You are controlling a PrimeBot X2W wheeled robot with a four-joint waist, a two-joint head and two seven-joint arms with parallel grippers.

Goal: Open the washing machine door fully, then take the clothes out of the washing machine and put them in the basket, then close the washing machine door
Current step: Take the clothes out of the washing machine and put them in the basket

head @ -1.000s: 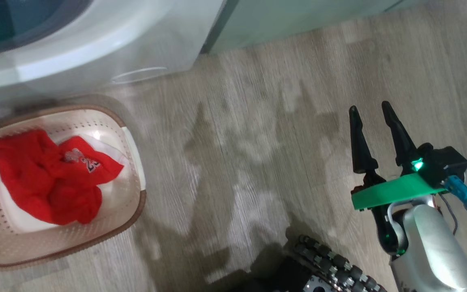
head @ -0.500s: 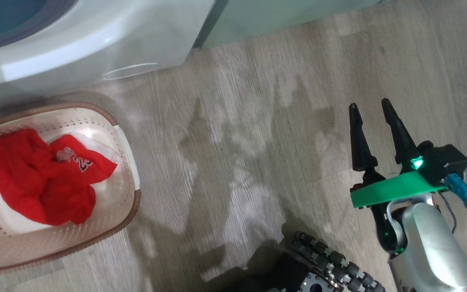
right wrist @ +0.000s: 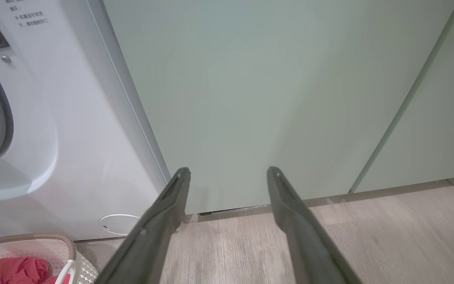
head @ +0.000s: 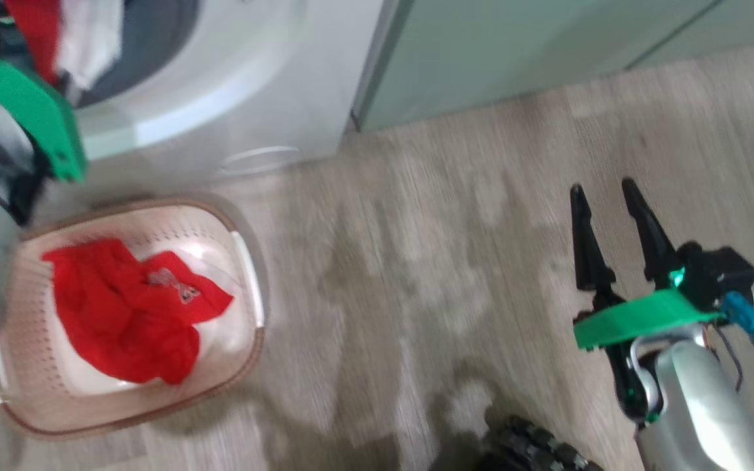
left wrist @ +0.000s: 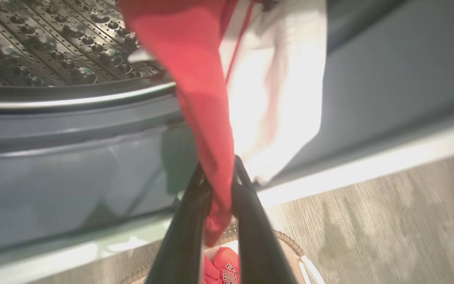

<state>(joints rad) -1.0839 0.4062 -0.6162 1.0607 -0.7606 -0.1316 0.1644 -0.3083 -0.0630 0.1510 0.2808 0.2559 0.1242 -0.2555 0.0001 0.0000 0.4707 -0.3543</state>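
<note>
In the left wrist view my left gripper (left wrist: 219, 163) is shut on a red garment (left wrist: 187, 59) with a white part (left wrist: 278, 98), hanging before the grey rubber ring (left wrist: 73, 150) and steel drum (left wrist: 53, 39). In the head view that garment (head: 40, 26) hangs at the washing machine (head: 252, 85) mouth, above my left wrist's green bracket (head: 30, 111). The cream basket (head: 20, 340) below holds red clothes (head: 122, 314). My right gripper (head: 601, 186) is open and holds nothing, over the floor at the right, and its fingers (right wrist: 229, 170) point at the cabinets. The door is out of view.
Pale green cabinets (head: 514, 52) stand right of the machine. The round white hatch (head: 260, 159) is low on the machine's front, just behind the basket. Wood floor (head: 416, 261) lies between the basket and my right arm. My base's wheel (head: 534, 451) is at the bottom edge.
The head camera has shifted. My left arm has come into the head view at the upper left, drawing the red and white garment out of the drum. The right gripper has stayed open in place.
</note>
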